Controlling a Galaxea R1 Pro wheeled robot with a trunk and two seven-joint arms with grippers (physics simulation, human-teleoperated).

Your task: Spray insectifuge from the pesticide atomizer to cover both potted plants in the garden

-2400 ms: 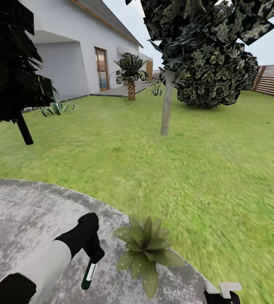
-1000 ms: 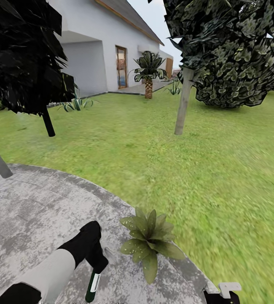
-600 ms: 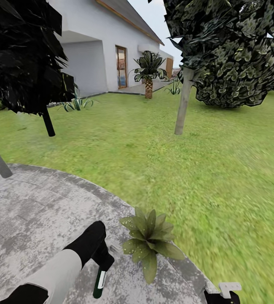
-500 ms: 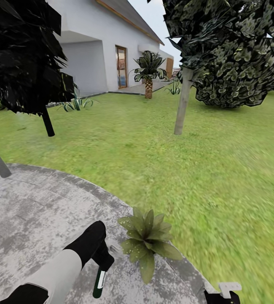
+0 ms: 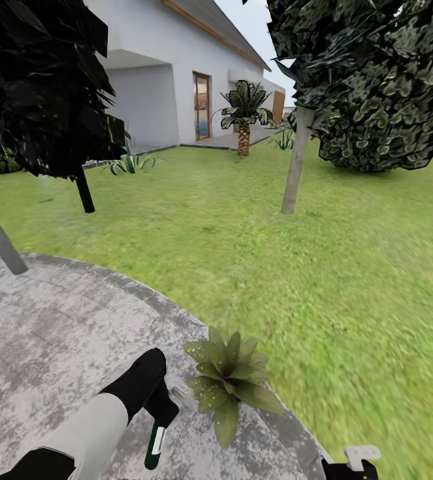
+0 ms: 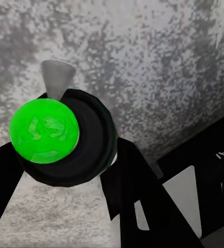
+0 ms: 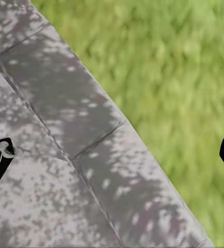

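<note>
Left claw (image 5: 158, 408) is clamped on the spray bottle (image 5: 154, 447), bottle hanging bottom-down over the grey patio (image 5: 36, 333), just beside the small potted plant (image 5: 228, 384) at the patio edge. In the left wrist view the bottle (image 6: 45, 132) sits between the fingers, pale nozzle poking out. Since the earlier frames the arm has edged nearer the plant; the whole view has also slid, so the camera moved too. Looks like lining up to spray, nozzle already pointing towards the leaves. Right claw (image 7: 112, 155) has its fingertips spread wide, empty, above the patio's border with the lawn (image 5: 350, 280).
</note>
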